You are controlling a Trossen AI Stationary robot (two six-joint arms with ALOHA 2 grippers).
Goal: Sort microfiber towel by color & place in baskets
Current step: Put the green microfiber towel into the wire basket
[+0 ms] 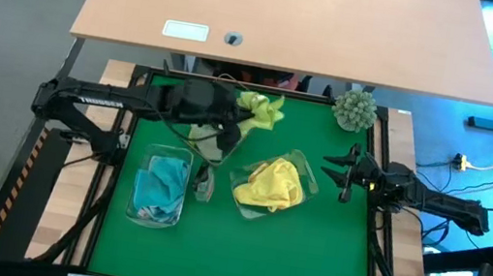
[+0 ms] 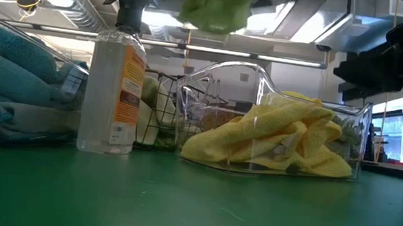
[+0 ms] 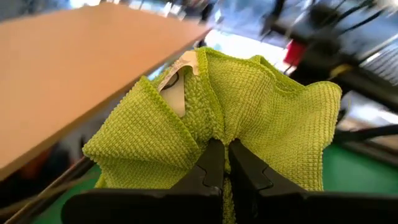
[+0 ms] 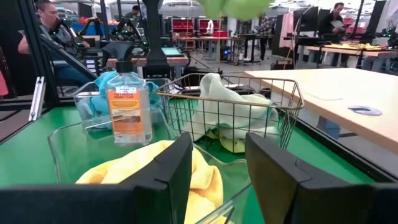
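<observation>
Holding a lime green towel (image 3: 249, 106) up high near the wire basket (image 4: 236, 106), the left gripper (image 3: 225, 165) pinches it tight. It looks soft, light and floppy, best grabbed by a bunched fold. The right gripper (image 4: 217, 162) waits open by the yellow towels (image 1: 271, 183).

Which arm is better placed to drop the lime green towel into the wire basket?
Left. Its gripper is shut on the lime green towel, held up near the wire basket. The right gripper is open and empty beside the yellow towels' tub.

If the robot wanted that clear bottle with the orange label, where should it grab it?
Probably around the body of the bottle, at the label, coming in level from the right end effector's side. It stands upright between the clear tubs, and its narrow pump top offers little to hold.
</observation>
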